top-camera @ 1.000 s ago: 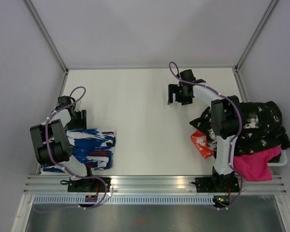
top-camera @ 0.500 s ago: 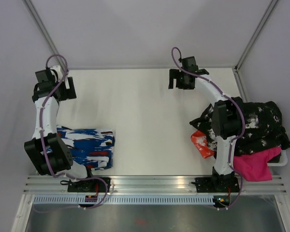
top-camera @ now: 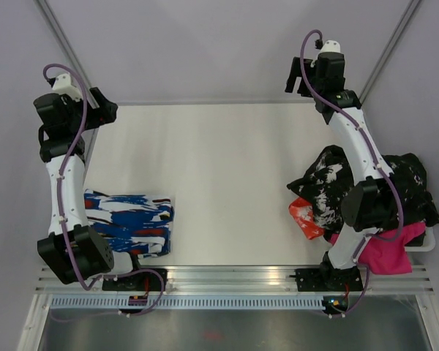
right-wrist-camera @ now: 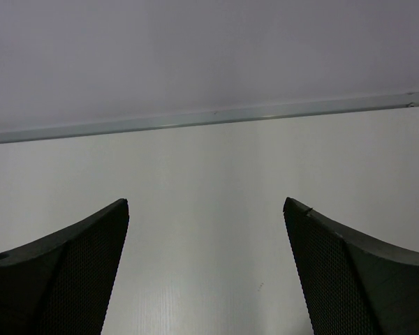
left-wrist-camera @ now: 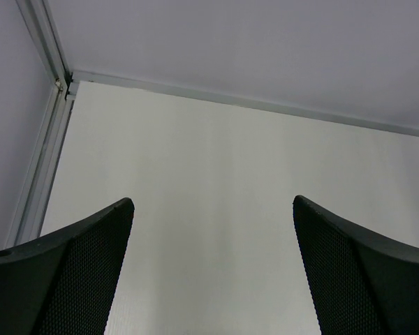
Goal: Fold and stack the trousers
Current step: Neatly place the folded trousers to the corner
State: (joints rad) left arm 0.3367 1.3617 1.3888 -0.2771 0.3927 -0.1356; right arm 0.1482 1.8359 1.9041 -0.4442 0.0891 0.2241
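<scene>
The trousers [top-camera: 128, 223], royal blue with white, red and black splashes, lie folded into a flat rectangle at the near left of the table, beside the left arm's base. My left gripper [top-camera: 104, 111] is raised high over the far left corner, open and empty; in the left wrist view [left-wrist-camera: 213, 209] only bare table shows between its fingers. My right gripper [top-camera: 297, 79] is raised high over the far right, open and empty; the right wrist view [right-wrist-camera: 206, 206] shows bare table and the back wall. The trousers show in neither wrist view.
A heap of clothes sits at the right edge: a black-and-white garment [top-camera: 384, 186], a red one [top-camera: 305, 217] and a pink one [top-camera: 384, 252] on a white tray [top-camera: 426, 245]. Grey walls and metal frame rails [top-camera: 227, 103] enclose the white table [top-camera: 227, 175].
Both arms have risen and swung outward toward the back corners. The left gripper left the trousers and went up to the far left. The folded trousers have stayed in place.
</scene>
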